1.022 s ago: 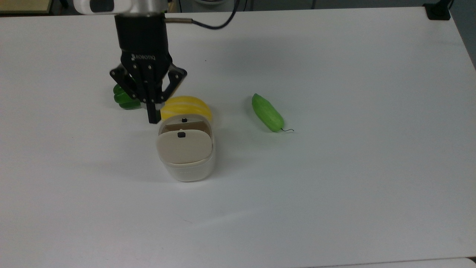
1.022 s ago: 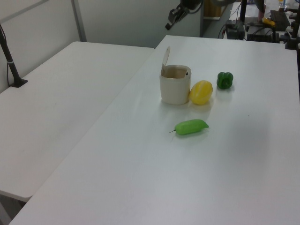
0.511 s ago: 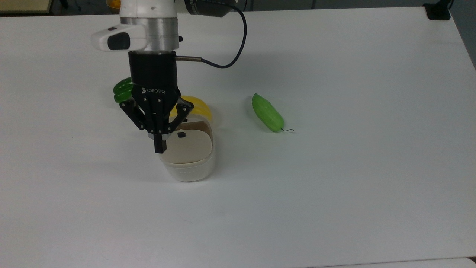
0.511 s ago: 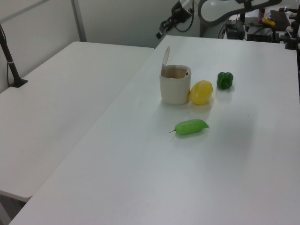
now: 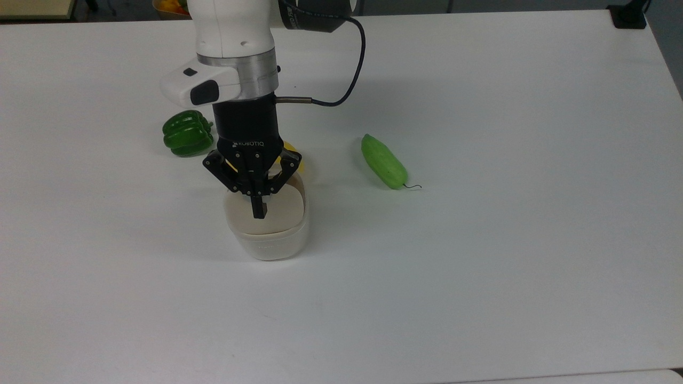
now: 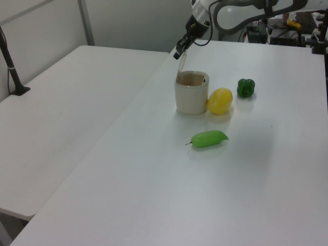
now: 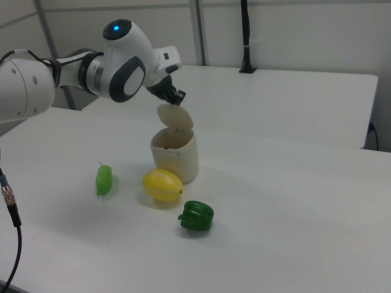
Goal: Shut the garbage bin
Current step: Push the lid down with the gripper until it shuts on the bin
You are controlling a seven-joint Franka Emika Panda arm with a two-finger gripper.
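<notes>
The cream-white garbage bin (image 5: 269,242) stands on the white table with its beige lid (image 5: 283,210) hinged up, nearly upright. In the left view the lid (image 6: 181,64) rises from the bin (image 6: 191,95) at the rim on the left view's left. My gripper (image 5: 259,212) is shut with nothing held, its black tip over the lid's face in the top view. The gripper (image 6: 178,54) sits at the lid's upper edge in the left view. In the right view the gripper (image 7: 178,97) is just above the lid (image 7: 175,118) of the bin (image 7: 177,157).
A yellow toy fruit (image 6: 219,100) touches the bin's side, and a green pepper (image 5: 187,133) lies beyond it. A green cucumber (image 5: 383,161) lies to the top view's right of the bin. A second white table (image 6: 66,113) adjoins on the left view's left.
The arm has moved down the top view and toward the bin, from beside the green pepper to the raised lid's top edge. The lid still stands up.
</notes>
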